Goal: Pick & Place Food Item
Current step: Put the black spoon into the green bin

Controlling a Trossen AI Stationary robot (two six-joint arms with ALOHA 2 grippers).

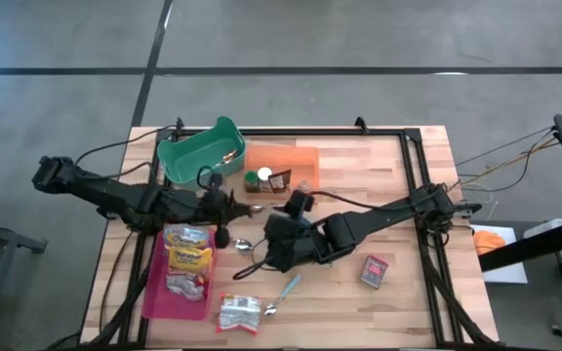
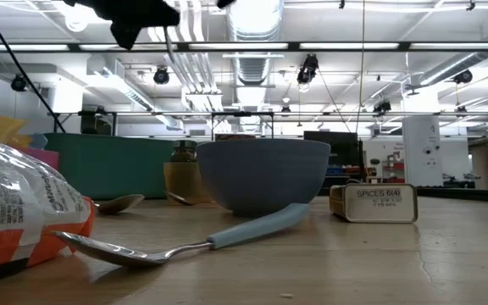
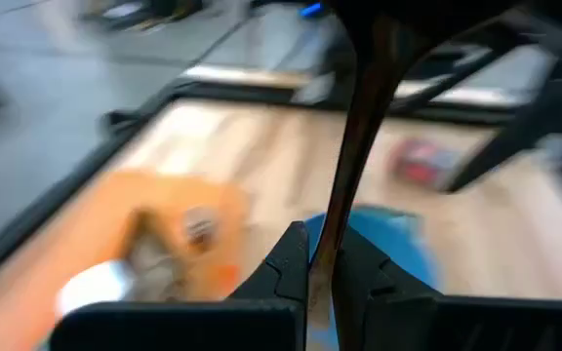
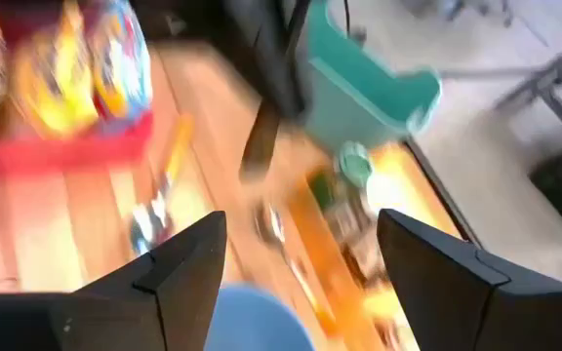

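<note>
**Dark utensil held to the left of the bowl**

We see a slim dark utensil (image 3: 359, 146), long axis running away from the left gripper (image 3: 325, 268), whose fingers pinch it to the left of the blue bowl (image 2: 263, 174). The right gripper (image 4: 301, 263) hovers there, fingers wide apart, holding nothing.

table (image 2: 447, 254): pale wood planks, smooth, faint grain
spoon (image 2: 125, 251): shiny metal bowl, matt light-blue plastic handle
bowl (image 2: 263, 174): matt blue-grey, smooth
spice tin (image 2: 374, 203): metal, dull gold sheen, printed label
snack bag (image 2: 15, 212): glossy crinkled plastic film
bin (image 1: 201, 153): smooth green plastic
tray (image 1: 156, 292): pink plastic
board (image 1: 281, 161): matt orange
</note>
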